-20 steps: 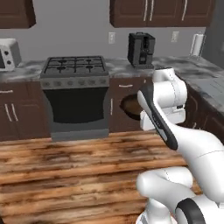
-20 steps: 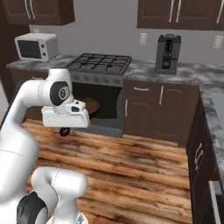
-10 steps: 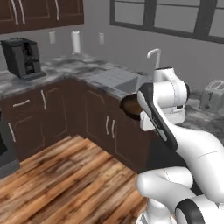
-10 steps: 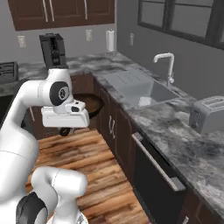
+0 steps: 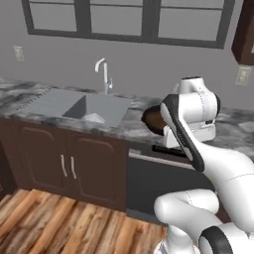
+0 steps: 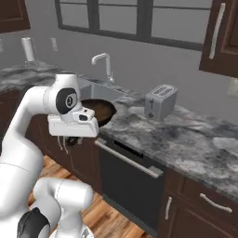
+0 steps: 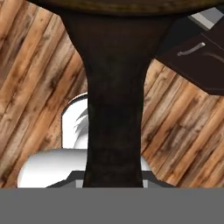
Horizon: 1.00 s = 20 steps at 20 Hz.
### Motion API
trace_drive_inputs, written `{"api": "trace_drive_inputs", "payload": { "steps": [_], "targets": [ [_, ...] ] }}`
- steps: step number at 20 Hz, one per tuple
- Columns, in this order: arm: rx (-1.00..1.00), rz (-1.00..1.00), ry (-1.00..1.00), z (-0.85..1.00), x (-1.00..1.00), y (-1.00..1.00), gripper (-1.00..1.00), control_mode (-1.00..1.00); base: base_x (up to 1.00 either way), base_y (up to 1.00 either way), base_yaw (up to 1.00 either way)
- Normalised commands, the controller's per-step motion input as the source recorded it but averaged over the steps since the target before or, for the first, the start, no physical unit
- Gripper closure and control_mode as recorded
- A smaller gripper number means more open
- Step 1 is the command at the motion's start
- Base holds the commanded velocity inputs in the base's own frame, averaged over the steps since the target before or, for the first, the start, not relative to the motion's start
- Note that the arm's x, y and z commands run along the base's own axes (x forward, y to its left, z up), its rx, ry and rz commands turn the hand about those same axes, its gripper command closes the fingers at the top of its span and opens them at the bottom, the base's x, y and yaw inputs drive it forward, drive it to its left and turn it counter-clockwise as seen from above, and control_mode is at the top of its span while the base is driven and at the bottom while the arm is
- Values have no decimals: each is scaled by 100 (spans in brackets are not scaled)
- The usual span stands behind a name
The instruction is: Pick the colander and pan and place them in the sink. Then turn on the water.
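The dark, shallow pan [image 6: 98,110], clenched by its handle in the gripper [image 6: 72,139], hangs apparently level beside the sink [image 5: 79,106], near a toaster [image 6: 160,101].

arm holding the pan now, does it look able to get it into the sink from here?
Probably yes. The gripper is shut on the pan by its handle, carried above counter level right beside the sink. The basin has a small white object in it, and the tap stands at the back edge, leaving the near side free.
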Motion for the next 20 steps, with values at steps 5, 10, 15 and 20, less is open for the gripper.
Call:
{"api": "trace_drive_inputs", "payload": {
  "steps": [5,10,15,20],
  "targets": [
    [0,0,0,0,0,0,100,100,70,89,-27],
    [0,0,0,0,0,0,100,100,69,93,-24],
    [0,0,0,0,0,0,100,100,51,80,-36],
    [0,0,0,0,0,0,100,100,40,88,-45]
  ]
}}
